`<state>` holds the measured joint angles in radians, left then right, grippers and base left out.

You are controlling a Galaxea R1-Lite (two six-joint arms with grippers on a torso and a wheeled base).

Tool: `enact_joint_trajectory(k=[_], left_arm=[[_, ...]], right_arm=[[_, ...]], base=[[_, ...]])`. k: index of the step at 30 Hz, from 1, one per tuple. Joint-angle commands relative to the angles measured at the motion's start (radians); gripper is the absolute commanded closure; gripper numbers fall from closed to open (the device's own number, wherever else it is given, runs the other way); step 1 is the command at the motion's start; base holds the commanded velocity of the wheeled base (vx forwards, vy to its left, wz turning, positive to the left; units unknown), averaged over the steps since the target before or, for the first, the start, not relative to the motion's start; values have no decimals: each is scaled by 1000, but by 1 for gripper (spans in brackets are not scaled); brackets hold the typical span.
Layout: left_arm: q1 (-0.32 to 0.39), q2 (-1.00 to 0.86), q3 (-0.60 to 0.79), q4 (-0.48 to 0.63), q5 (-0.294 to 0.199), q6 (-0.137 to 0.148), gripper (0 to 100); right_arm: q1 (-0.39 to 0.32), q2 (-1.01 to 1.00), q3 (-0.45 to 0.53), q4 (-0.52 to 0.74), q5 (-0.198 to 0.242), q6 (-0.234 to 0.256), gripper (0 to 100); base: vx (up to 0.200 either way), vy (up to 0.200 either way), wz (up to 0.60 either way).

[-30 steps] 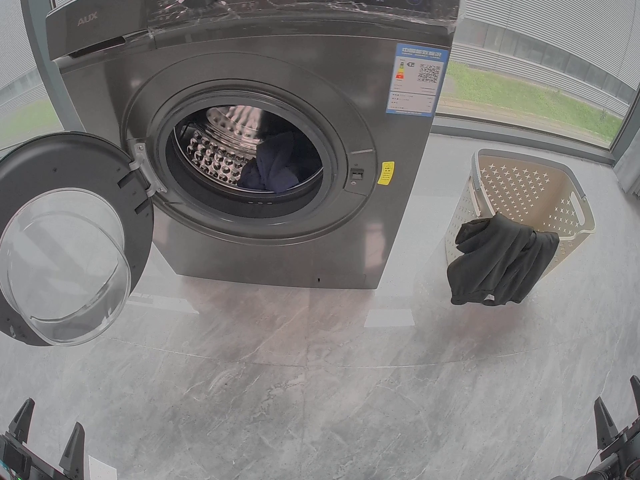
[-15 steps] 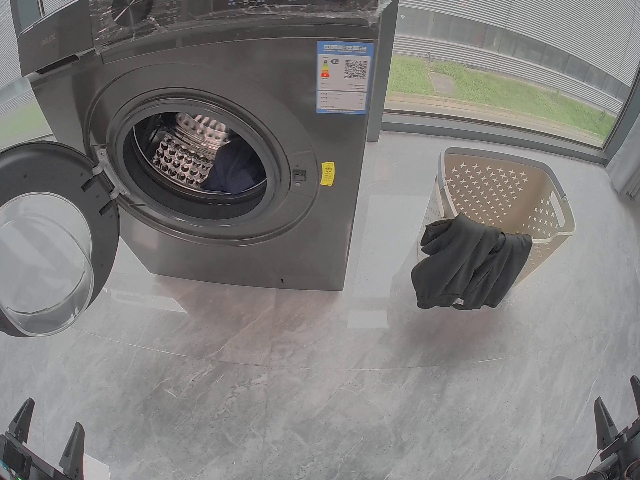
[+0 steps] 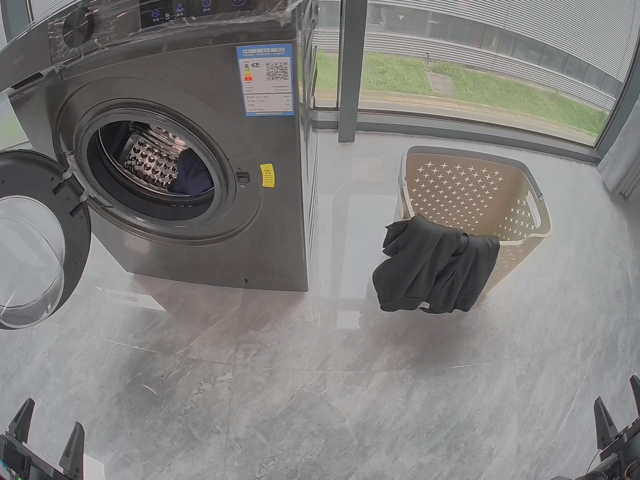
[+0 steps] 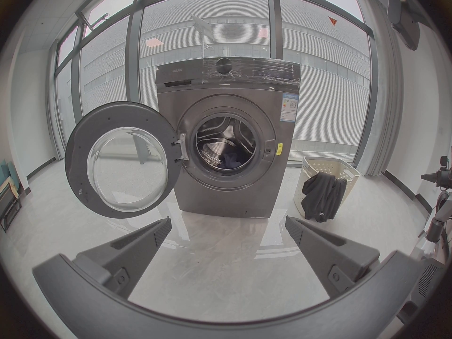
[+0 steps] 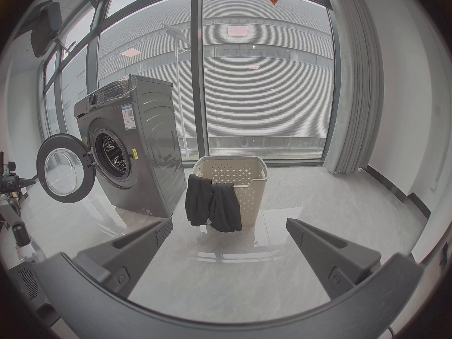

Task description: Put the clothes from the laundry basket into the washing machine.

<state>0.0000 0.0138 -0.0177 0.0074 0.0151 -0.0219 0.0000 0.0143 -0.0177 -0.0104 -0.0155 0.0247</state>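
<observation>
A beige laundry basket [image 3: 527,195] stands on the floor to the right of the grey washing machine [image 3: 200,248]. A dark garment [image 3: 433,271] hangs over the basket's near rim. The machine's round door [image 3: 33,241] is swung open to the left, and a dark blue cloth [image 3: 192,176] lies inside the drum. My left gripper [image 3: 48,428] is low at the near left, open and holding nothing. My right gripper [image 3: 619,411] is low at the near right, also open with nothing in it. The basket [image 5: 245,175] and garment [image 5: 212,205] lie straight ahead in the right wrist view.
Tall windows [image 3: 480,48] with a raised sill run behind the basket, and a curtain [image 5: 353,95] hangs at the right. Bare grey floor [image 3: 320,395] stretches between my grippers and the machine. The open door juts into the left side.
The head view has turned to the right: the machine and basket sit further left in the picture. Neither gripper has moved in the view, and the garment hangs as before.
</observation>
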Motion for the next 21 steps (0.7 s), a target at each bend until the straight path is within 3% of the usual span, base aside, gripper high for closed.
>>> enact_joint_trajectory(k=[1, 8, 17, 21], left_arm=[[0, -6, 13, 0, 0, 0, 0], [0, -6, 15, -1, 2, 5, 0], [2, -8, 16, -3, 6, 22, 0], [2, -8, 16, -3, 6, 22, 0]], right_arm=[[0, -14, 18, 0, 0, 0, 0], [0, -14, 18, 0, 0, 0, 0], [0, -14, 18, 0, 0, 0, 0], [0, -14, 18, 0, 0, -2, 0]], base=[[0, -200, 0], [0, -200, 0], [0, 0, 0], [0, -200, 0]])
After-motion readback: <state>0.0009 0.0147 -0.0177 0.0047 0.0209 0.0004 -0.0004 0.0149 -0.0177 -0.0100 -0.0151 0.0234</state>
